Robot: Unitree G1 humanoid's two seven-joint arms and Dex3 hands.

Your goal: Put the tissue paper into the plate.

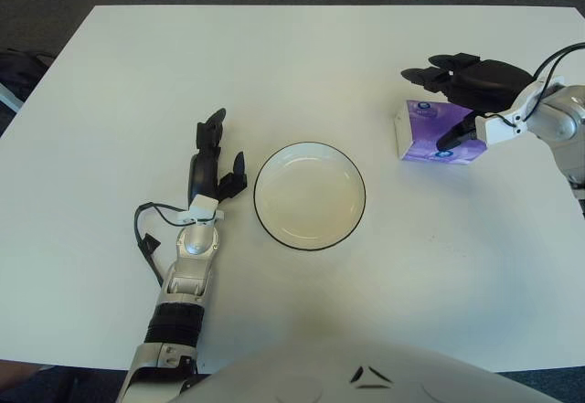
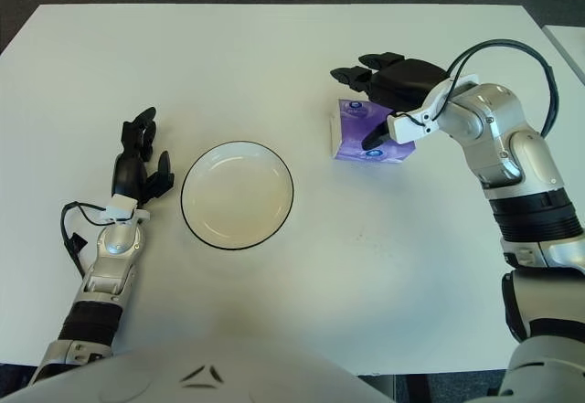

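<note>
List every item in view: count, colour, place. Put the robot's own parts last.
Table: one, white, fills most of the view.
Plate: one, white with a dark rim, near the table's centre, nothing in it.
Tissue pack: one, purple and white, on the table right of the plate.
Left robot hand: one, black, fingers relaxed, shows just left of the plate.
Right robot hand: one, black, fingers spread over the tissue pack, no grasp yet.

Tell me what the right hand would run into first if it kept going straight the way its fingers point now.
Probably nothing: the right hand, open over the purple tissue pack, points toward the robot's left, past the far side of the plate. That path crosses only bare table, though the hand's height is unclear.
</note>
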